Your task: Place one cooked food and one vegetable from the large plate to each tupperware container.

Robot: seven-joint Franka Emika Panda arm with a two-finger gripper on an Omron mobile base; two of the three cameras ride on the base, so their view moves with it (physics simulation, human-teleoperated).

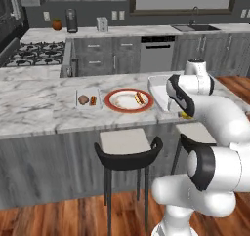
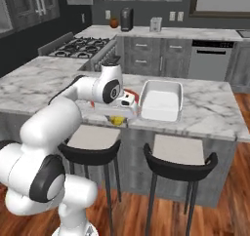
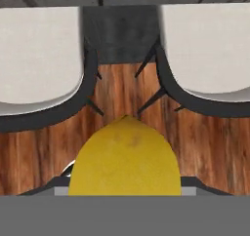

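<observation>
My gripper (image 2: 119,115) hangs just past the counter's front edge, over the stools, shut on a yellow vegetable (image 3: 124,157) that bulges up between its fingers; the same yellow vegetable (image 1: 187,115) peeks out under the hand. The large red-rimmed plate (image 1: 113,94) sits on the counter with a hot dog (image 1: 140,98) on its right side. Left of it lies the small flat tray (image 1: 89,106), holding a brown food (image 1: 83,100) and a reddish piece (image 1: 93,101). The deeper white container (image 2: 161,101) stands right of the plate, nothing inside, partly hidden behind my arm in the left base view.
Two black stools with pale seats (image 3: 39,59) (image 3: 210,49) stand directly below the gripper, with wooden floor (image 3: 122,93) between them. The marble counter edge (image 1: 73,125) runs in front. A stove (image 2: 88,45) and back counter lie beyond.
</observation>
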